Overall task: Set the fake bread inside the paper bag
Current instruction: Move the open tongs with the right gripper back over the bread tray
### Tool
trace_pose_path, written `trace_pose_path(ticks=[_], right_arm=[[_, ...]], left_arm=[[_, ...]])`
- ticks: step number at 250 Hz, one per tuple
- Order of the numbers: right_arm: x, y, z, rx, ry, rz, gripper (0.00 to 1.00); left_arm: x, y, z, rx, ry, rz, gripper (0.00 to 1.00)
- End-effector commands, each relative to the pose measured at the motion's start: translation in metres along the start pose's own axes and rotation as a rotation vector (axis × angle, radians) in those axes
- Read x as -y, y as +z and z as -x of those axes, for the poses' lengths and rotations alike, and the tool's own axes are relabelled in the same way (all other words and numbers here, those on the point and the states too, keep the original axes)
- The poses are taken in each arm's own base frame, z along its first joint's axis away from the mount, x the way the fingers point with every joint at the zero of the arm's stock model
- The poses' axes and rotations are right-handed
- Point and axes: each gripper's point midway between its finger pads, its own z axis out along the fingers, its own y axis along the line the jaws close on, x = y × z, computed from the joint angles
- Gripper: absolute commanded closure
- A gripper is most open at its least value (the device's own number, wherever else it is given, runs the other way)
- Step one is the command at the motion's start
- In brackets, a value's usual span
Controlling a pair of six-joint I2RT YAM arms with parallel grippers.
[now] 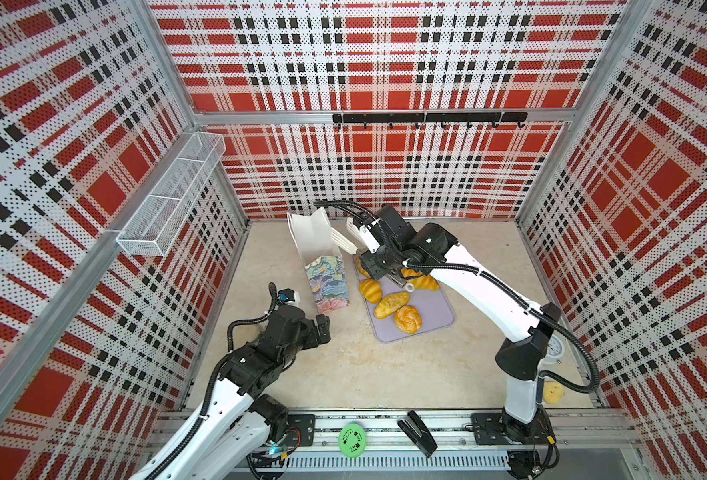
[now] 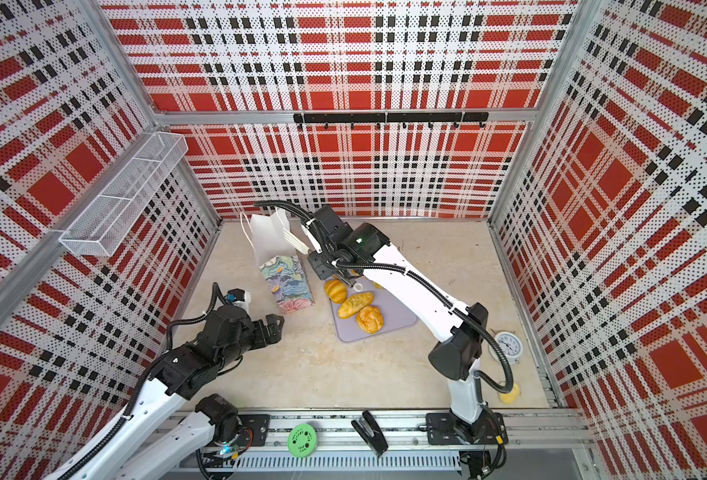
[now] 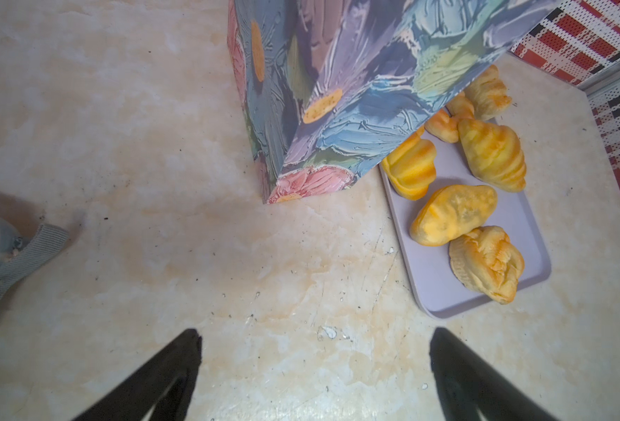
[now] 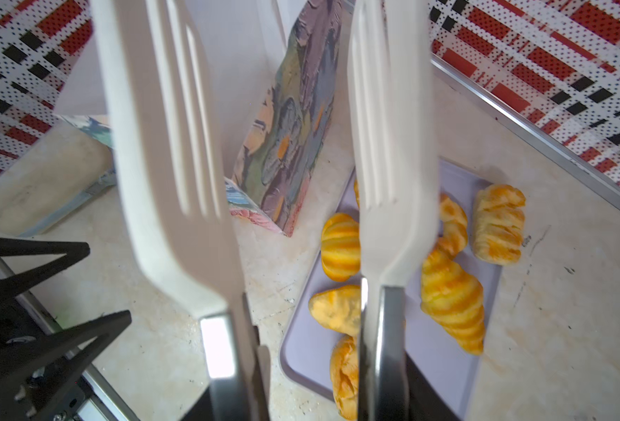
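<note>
The fake bread (image 1: pixel 391 305) lies on a lavender tray (image 1: pixel 437 322) at centre frame in both top views, just right of the upright paper bag (image 1: pixel 329 282). The right gripper (image 1: pixel 365 237) clasps white tongs (image 1: pixel 343 240) (blades apart) beside the bag's rim; the left gripper (image 3: pixel 314 339) gapes, lower left.

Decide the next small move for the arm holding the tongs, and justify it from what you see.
Probably lower the tongs, in the right end effector, toward the striped croissant on the lavender tray: their blades stand apart and empty beside the paper bag, while the fake bread lies on the tray.
</note>
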Motion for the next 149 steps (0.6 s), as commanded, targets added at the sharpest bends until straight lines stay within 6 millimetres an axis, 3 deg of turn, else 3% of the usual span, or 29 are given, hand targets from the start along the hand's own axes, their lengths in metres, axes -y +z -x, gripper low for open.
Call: trace_pose_path(ticks=[1, 71, 149], right_arm=[[0.018, -0.036, 0.004, 0.074, 0.008, -0.055, 0.49], [0.039, -0.052, -0.052, 0.008, 0.052, -0.119, 0.48], [0.05, -0.043, -0.157, -0.155, 0.147, -0.163, 0.47]], left_arm=[[-0.001, 0.002, -0.005, -0.009, -0.025, -0.004, 0.01], [0.005, 0.002, -0.01, -0.005, -0.019, -0.008, 0.01], [0.013, 0.005, -0.034, -0.022, -0.004, -0.015, 0.01]])
